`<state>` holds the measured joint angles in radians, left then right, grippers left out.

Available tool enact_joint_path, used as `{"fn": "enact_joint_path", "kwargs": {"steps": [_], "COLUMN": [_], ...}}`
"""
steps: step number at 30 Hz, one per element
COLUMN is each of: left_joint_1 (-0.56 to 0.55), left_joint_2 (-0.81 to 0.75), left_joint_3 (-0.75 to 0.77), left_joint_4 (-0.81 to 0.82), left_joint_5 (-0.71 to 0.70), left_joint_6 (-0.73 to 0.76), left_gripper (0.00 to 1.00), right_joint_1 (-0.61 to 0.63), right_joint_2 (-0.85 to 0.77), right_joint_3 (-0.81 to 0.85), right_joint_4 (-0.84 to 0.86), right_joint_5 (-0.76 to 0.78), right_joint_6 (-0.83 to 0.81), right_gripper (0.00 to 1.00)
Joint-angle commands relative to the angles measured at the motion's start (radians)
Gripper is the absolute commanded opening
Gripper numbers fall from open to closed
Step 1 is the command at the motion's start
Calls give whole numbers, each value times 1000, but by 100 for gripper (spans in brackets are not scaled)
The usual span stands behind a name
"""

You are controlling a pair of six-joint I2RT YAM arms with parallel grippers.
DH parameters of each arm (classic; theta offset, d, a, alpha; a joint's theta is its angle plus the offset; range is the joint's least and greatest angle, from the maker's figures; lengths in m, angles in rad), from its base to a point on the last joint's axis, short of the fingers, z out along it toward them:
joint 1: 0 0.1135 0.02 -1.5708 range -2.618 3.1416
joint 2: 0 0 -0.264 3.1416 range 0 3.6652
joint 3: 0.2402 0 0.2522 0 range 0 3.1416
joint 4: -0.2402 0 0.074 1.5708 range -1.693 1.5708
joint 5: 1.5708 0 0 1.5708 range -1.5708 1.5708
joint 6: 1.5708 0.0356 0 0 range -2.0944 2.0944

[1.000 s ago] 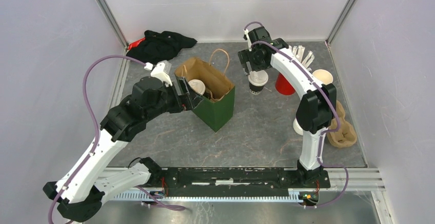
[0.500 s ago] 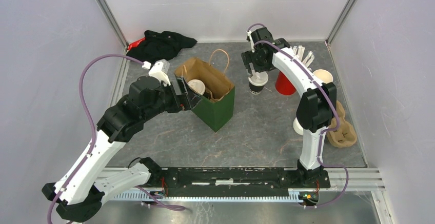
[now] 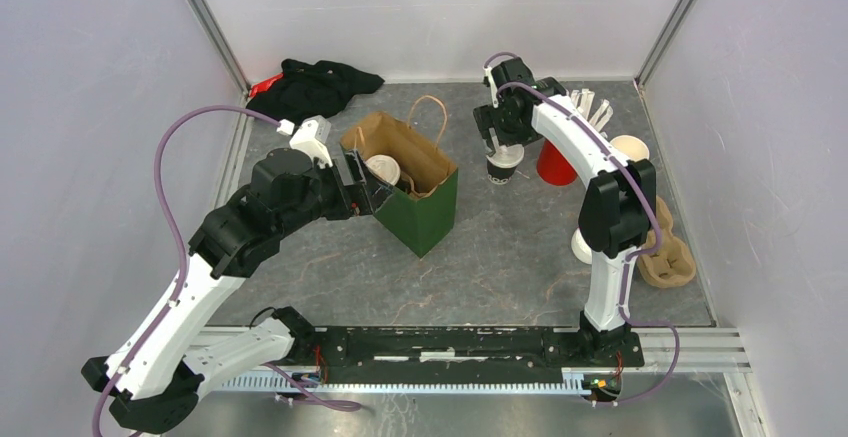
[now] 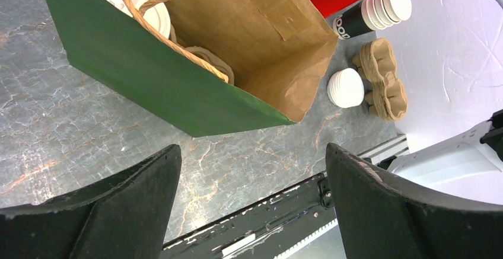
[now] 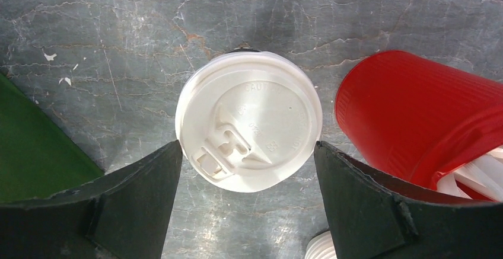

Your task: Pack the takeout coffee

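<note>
One takeout coffee [image 3: 503, 166], a dark cup with a white lid, stands on the table right of the green paper bag [image 3: 420, 212]. My right gripper [image 3: 497, 143] is open above it. In the right wrist view the lid [image 5: 249, 117] sits between my fingers [image 5: 136, 194], which stand close to its rim on both sides. The other takeout coffee [image 3: 384, 169] stands inside the bag, and its lid also shows in the left wrist view [image 4: 139, 1]. My left gripper [image 3: 362, 193] is open and empty at the bag's left edge, above the bare table [image 4: 252, 149].
A red cup [image 3: 553, 163] stands close to the right of the coffee. In it are straws, and to its right is a stack of lidless cups [image 3: 630, 147]. A stack of white lids [image 3: 580, 248] and a brown cup carrier [image 3: 667, 254] lie at the right. A black cloth [image 3: 320, 82] lies at the back left.
My right gripper has shifted slightly right and come down over the lidded cup. The left arm has barely moved.
</note>
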<state>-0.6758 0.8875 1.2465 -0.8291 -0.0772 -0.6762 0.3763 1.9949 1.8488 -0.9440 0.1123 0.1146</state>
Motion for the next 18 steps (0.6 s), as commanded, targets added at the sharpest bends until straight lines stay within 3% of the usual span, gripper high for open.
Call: {"fn": "enact_joint_path", "kwargs": {"steps": [1, 18], "left_joint_1": [-2, -2], "left_joint_2": [-12, -12], "left_joint_3": [24, 30], "left_joint_4": [22, 19], "left_joint_5": [-7, -6], "left_joint_6": [27, 26], "left_gripper": [97, 96], "right_joint_1": [-5, -7], "right_joint_2": [13, 69], "right_joint_3": [2, 85], "right_joint_4": [10, -46], "right_joint_5": [-17, 14], "right_joint_6": [-6, -36], "right_gripper": [88, 89]}}
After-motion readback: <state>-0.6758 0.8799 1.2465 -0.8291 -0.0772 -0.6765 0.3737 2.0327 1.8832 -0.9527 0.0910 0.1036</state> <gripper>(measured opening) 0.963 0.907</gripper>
